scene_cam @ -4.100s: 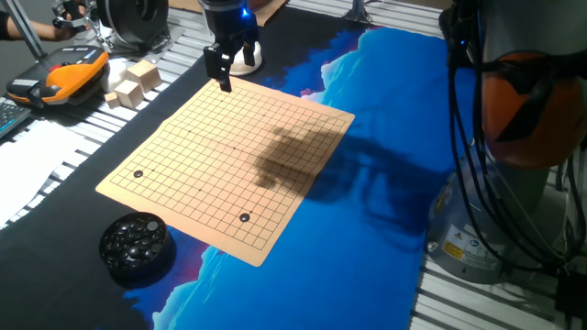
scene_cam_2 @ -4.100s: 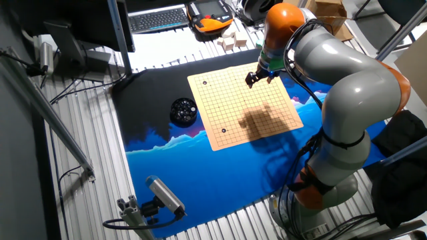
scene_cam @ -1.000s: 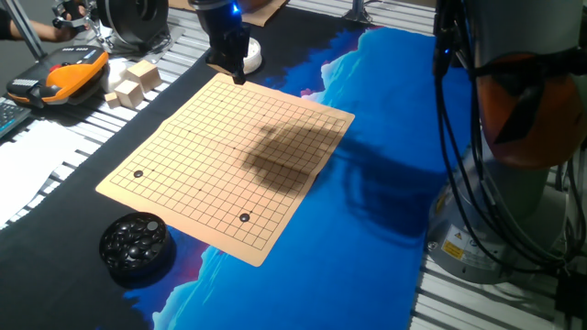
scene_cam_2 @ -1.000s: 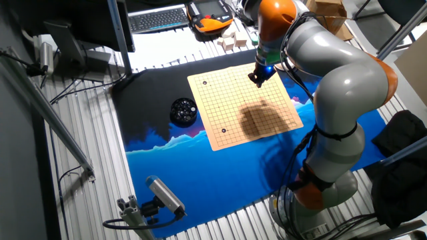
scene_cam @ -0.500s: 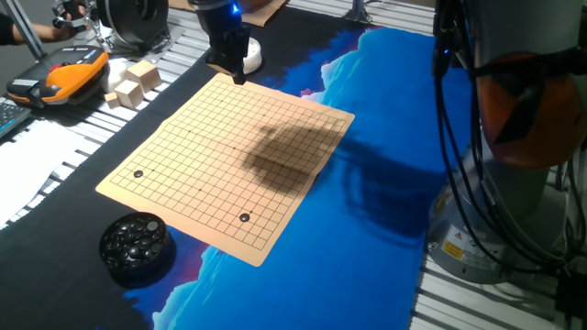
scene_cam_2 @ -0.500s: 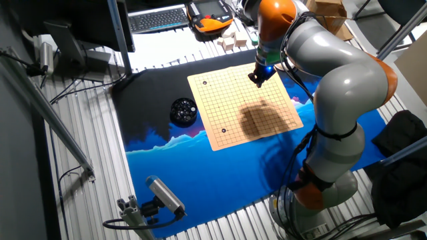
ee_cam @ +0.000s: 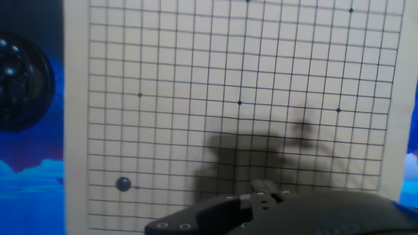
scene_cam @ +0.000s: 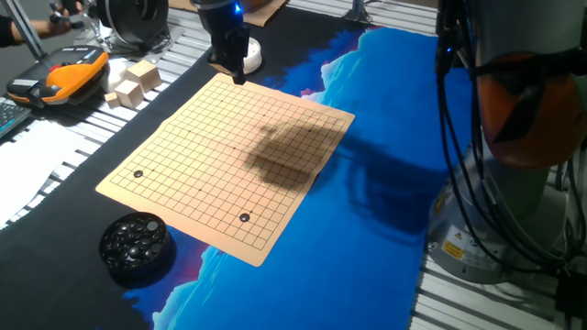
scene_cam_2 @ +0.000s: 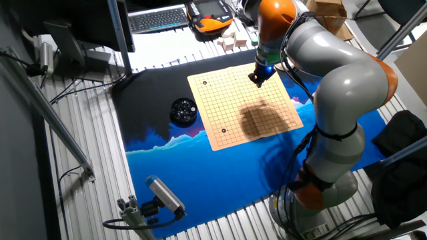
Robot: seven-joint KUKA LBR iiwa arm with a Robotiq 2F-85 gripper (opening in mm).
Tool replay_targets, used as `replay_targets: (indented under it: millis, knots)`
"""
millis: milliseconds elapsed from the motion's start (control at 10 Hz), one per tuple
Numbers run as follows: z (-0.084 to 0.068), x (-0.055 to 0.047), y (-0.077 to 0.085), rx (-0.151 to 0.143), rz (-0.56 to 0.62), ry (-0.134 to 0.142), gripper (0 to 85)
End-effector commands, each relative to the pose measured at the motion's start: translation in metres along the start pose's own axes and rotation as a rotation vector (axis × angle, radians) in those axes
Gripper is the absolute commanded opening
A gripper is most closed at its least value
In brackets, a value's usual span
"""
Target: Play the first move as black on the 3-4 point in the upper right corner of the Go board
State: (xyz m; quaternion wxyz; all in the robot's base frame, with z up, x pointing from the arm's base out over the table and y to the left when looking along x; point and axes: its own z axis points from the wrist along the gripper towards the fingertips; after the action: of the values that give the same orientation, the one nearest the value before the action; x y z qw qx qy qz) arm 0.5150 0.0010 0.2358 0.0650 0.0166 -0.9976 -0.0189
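Hovering over the far corner of the Go board [scene_cam: 225,163], the tool [scene_cam: 234,71] hangs well above the wood in one fixed view; its fingers are together, but I cannot tell whether they carry anything. Two black stones [scene_cam: 138,173] already lie on the board's near side, and a dark bowl of stones [scene_cam: 136,244] sits on the tabletop [scene_cam: 385,137] just off the near left corner. Against the picture from four seconds back, the tool has stayed at about the same height and place and its fingers look drawn in; since half a second ago nothing has shifted.

The other fixed view shows the tool [scene_cam_2: 257,77] at the board's [scene_cam_2: 243,107] far right corner, the arm arched above.

In the hand view the board [ee_cam: 228,98] fills the picture, with one black stone [ee_cam: 123,184] near the lower left and the bowl [ee_cam: 19,81] at far left. A stone is likely light, hard and slippery: best pinched across its rim.
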Motion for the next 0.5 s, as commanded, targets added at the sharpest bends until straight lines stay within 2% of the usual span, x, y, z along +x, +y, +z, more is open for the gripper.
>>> replay_targets:
  millis: [0,300,400]
  knots:
    - [-0.0001,0.0000,-0.0002,-0.001,0.079,0.004,0.0]
    - [-0.0001,0.0000,-0.0002,-0.036,0.110,0.013,0.0]
    - [-0.0001,0.0000,-0.0002,-0.050,0.109,-0.014,0.0]
